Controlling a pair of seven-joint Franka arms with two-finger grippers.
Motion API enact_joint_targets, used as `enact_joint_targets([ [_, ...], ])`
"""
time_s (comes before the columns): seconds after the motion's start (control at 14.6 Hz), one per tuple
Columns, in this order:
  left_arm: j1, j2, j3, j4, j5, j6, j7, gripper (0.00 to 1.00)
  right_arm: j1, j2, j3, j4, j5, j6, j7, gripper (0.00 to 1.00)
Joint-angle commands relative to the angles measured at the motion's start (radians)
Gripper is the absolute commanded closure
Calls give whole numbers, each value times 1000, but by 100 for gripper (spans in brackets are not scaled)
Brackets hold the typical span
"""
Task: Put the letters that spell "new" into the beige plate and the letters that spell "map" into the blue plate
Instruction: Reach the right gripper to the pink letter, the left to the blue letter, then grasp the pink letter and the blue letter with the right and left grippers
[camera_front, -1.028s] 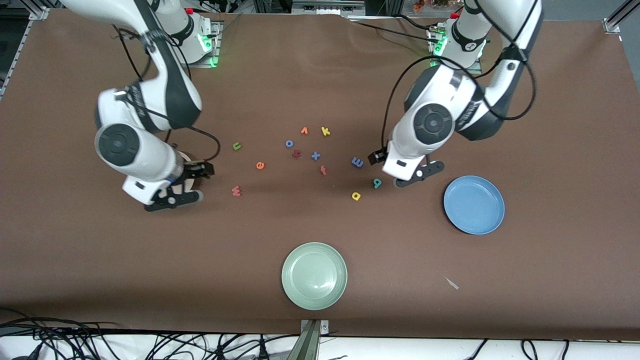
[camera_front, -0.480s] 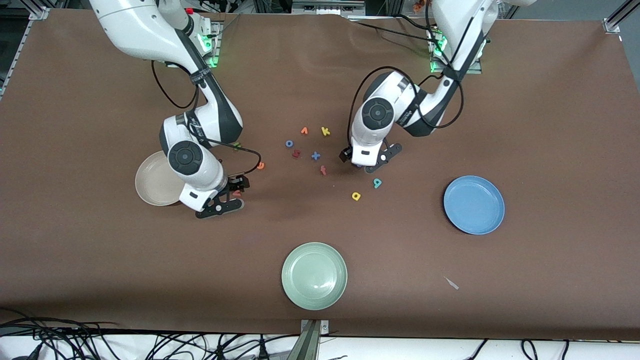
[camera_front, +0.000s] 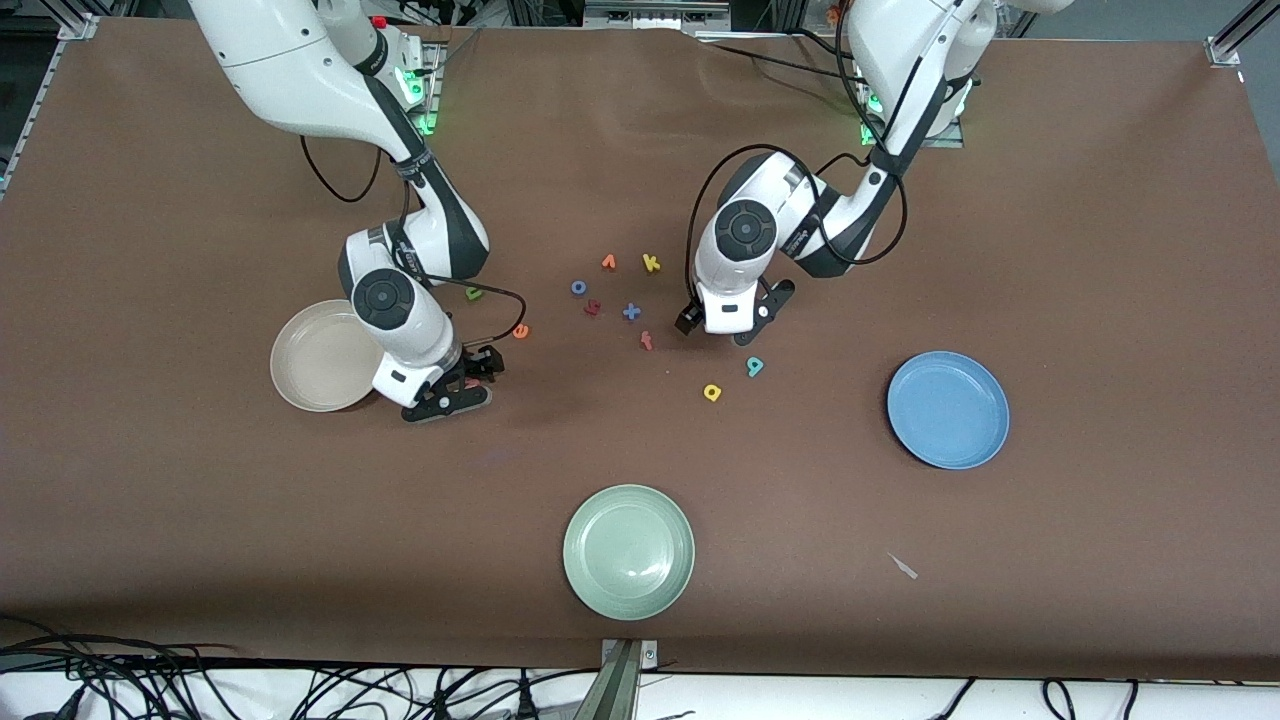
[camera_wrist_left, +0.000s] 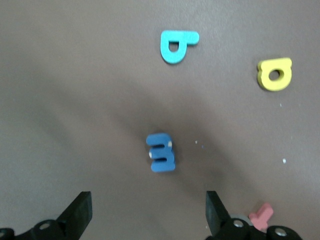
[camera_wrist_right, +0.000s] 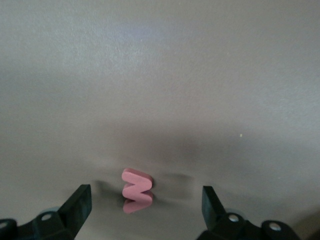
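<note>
The right gripper (camera_wrist_right: 142, 200) is open around the pink w (camera_wrist_right: 136, 189), at 3 o'clock from the beige plate (camera_front: 310, 362). The left gripper (camera_wrist_left: 149, 212) is open over the blue m (camera_wrist_left: 161, 152), at 9 o'clock from the blue plate (camera_front: 948, 410). These tiny letters could slip sideways if the fingers close crooked.

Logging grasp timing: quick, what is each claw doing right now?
Left claw: open, over the blue m, holding nothing.
Right claw: open, either side of the pink w, not gripping yet.
</note>
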Motion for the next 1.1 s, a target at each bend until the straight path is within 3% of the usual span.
enact_joint_targets([
  [0.0, 10, 26, 5, -1, -4, 22, -6, 0, 3, -6, 4, -25, 7, 39, 14, 18],
  [0.07, 12, 32, 5, -2, -1, 46, -6, 0, 3, -4, 4, -25, 7, 48, 14, 22],
  [0.27, 10, 58, 5, -2, 25, 73, -6, 8, 0, -4, 4, -18, 7, 50, 35, 54],
  [0.55, 12, 68, 5, -5, 37, 90, -17, 25, 0, -4, 5, -16, 7, 52, 40, 63],
  [0.82, 15, 89, 8, -5, 37, 125, -17, 53, -3, -7, 13, -9, 7, 44, 37, 95],
  [1.03, 18, 88, 9, 6, 37, 122, -18, 74, -26, -51, 14, 36, 7, -104, 21, 100],
])
